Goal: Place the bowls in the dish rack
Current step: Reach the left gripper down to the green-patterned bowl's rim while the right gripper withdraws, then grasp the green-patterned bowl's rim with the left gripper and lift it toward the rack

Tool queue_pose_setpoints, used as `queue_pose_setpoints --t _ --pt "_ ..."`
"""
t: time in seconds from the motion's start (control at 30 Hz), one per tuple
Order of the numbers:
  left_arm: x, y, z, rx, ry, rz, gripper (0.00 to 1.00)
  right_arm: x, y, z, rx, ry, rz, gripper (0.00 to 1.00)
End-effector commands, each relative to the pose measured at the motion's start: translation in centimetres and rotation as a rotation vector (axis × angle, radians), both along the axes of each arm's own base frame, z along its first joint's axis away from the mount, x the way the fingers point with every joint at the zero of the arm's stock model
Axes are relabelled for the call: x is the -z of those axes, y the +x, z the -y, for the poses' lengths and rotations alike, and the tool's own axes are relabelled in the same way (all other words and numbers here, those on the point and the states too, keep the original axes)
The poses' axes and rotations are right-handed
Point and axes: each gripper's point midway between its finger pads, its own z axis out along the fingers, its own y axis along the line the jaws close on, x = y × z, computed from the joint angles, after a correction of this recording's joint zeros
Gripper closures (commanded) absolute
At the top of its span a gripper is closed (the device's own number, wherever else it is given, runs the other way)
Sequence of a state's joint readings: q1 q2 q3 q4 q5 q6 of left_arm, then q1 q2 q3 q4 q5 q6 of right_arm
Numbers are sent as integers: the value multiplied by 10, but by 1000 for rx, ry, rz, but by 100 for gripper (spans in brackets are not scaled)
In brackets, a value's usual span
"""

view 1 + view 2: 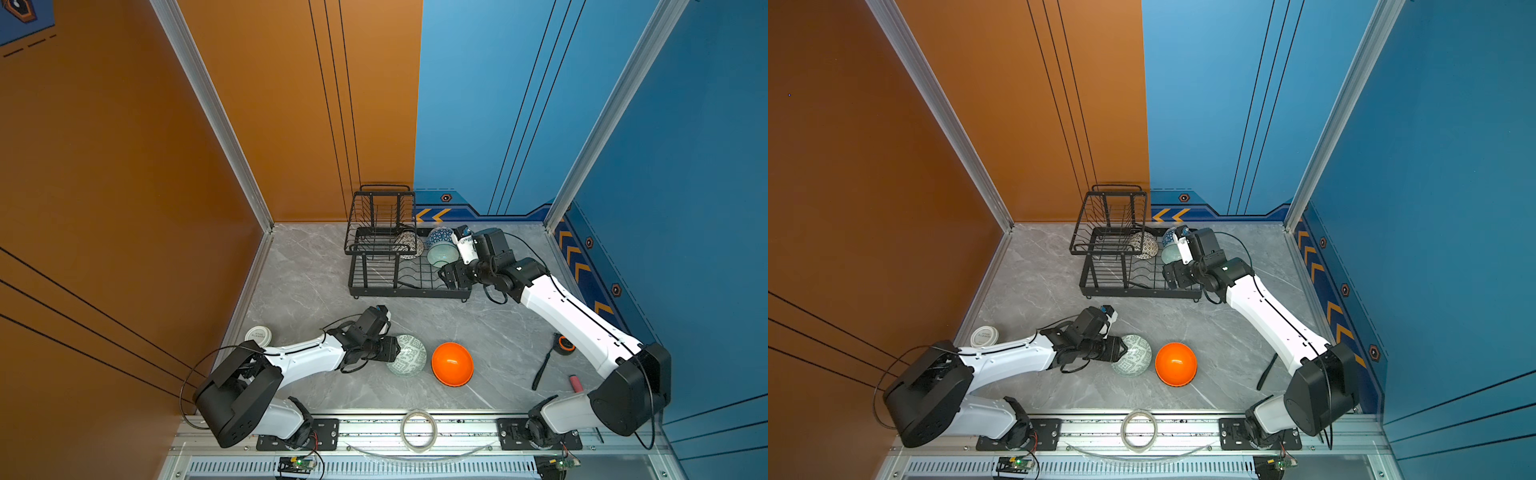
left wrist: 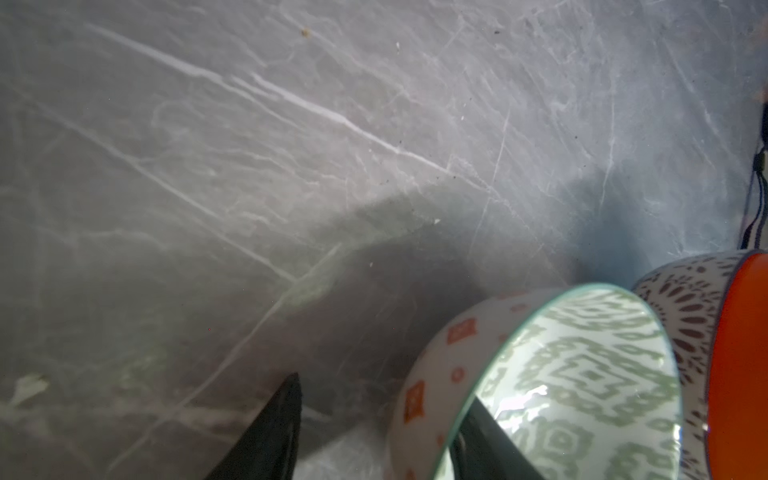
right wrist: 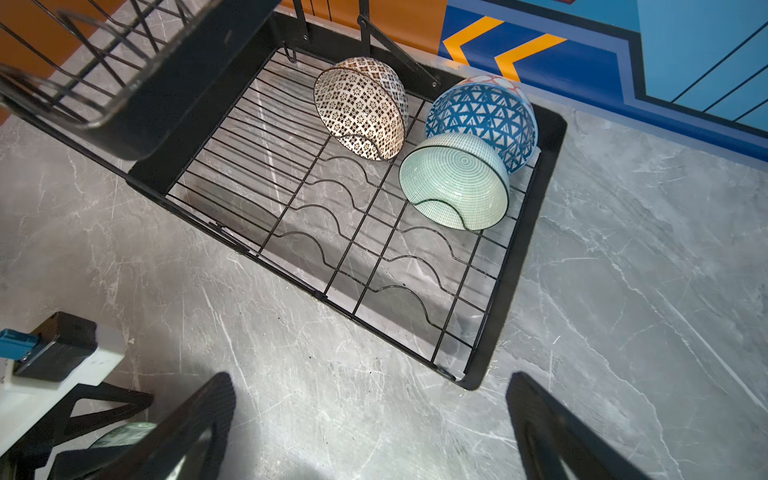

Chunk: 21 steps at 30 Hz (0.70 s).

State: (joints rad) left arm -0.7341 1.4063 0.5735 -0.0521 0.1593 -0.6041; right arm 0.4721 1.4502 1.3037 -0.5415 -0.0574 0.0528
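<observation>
A pale tape ring lies on the front rail, nearest the viewer. Just past it, on the grey marbled table, the left claw reaches in from the left to a mint-grey maze-patterned bowl. The claw is part-spread and straddles the bowl's rim. The left wrist view shows one finger inside the bowl and the other outside, with a gap to the wall. A glossy orange bowl sits upright just beside it on the right.

Farther back, the right claw hangs spread wide with nothing between its fingers, at the front right corner of the black wire dish rack.

Three bowls stand tilted on edge at the far right of the rack's lower tray. They are a white bowl with dark lattice, a blue bowl with white triangles, and a pale mint bowl leaning against the blue one.
</observation>
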Motion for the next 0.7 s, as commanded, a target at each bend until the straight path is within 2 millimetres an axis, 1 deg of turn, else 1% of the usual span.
queue_pose_setpoints --t 0.0,0.27,0.3,0.4,0.57,0.6,0.67 --pt "7 -2 0 6 1 -14 49 7 -4 -3 -23 1 -33 0" --pt "5 -1 6 30 -9 -45 72 13 2 -1 -16 -5 -46 0" --pt "5 -2 6 34 -5 -51 78 14 2 0 -15 -7 -47 0" --pt "1 0 3 37 0 -51 88 13 3 2 -11 -7 -45 0" --pt "-15 7 -6 36 22 -30 100 6 3 1 -18 10 -37 0" --pt "-18 6 -10 38 41 -33 100 4 3 1 -21 17 -33 0" --pt "-32 10 -14 38 55 -4 100 -1 1 0 -29 36 -32 0"
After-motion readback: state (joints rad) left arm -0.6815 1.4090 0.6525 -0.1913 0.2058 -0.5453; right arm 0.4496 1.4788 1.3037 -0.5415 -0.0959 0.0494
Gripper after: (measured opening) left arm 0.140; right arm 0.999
